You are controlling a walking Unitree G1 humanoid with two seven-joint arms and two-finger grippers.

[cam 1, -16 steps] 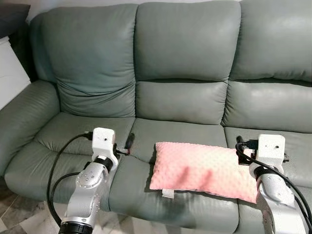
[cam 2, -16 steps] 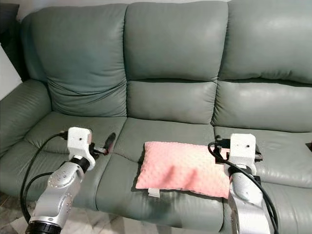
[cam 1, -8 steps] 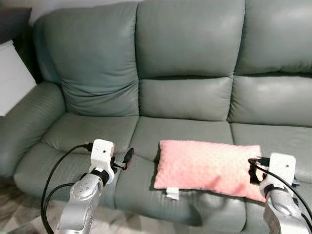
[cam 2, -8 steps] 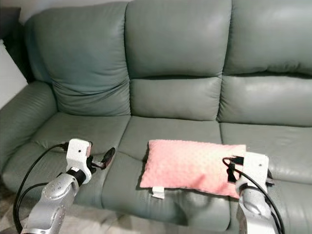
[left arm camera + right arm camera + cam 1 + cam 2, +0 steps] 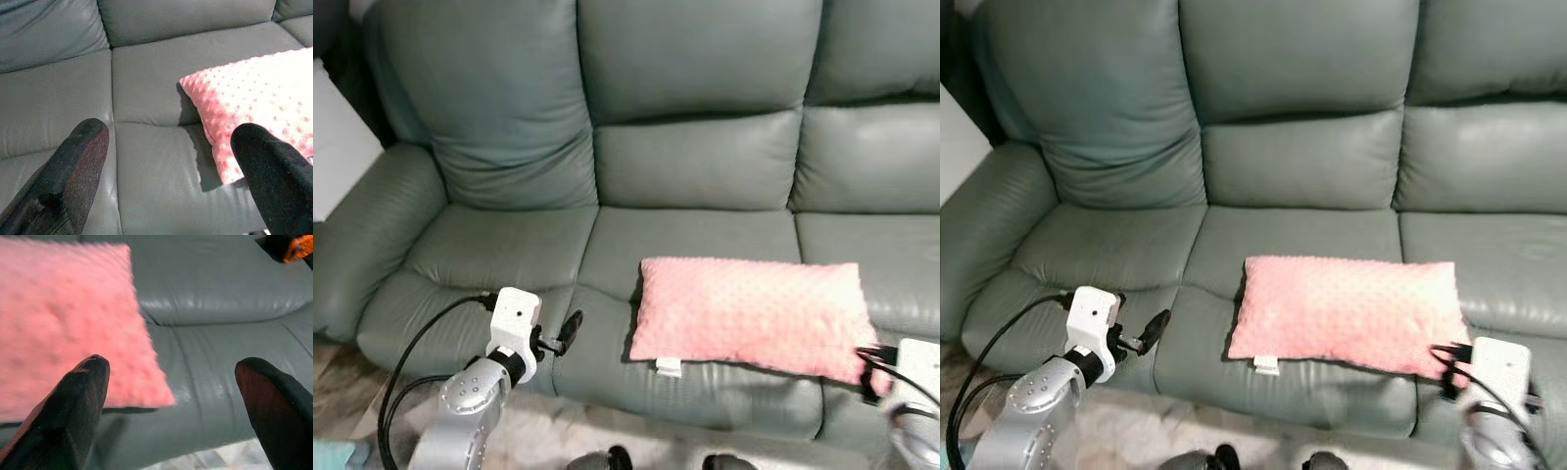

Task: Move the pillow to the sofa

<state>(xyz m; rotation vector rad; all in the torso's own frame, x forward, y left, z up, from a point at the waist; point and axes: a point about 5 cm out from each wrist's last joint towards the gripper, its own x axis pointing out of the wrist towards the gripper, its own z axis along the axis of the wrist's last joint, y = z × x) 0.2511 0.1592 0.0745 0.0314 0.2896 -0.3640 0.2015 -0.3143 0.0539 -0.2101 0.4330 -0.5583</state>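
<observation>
Pillow (image 5: 749, 315) lies flat on the middle seat cushion of the sofa (image 5: 685, 127), long side along the seat front, its near edge close to the cushion's front lip. Pink, dimpled fabric; a small white tag hangs off the near edge toward the left corner. Nothing holds it.

Left side: grey-green armrest, then the left seat cushion. Left gripper (image 5: 171, 161) hovers low over the front edge where left and middle cushions meet, fingers (image 5: 80, 161) spread wide with nothing between them. The pillow's left corner sits just beside the line of that gripper, apart from it.

Right side: right gripper (image 5: 176, 396) hangs low by the pillow's near right corner, over the seat front; fingers splayed apart and empty, one finger near the pillow's edge though contact cannot be told.

Judgement: pillow placed, task looks essentially done.

Risks from here:
- Right finger could snag the soft corner as that arm moves away, dragging the pillow toward the lip.
- Near edge sits close to the front; smooth leather gives little hold, so a nudge might slide it to the floor.
- Loose tag could catch a fingertip.
</observation>
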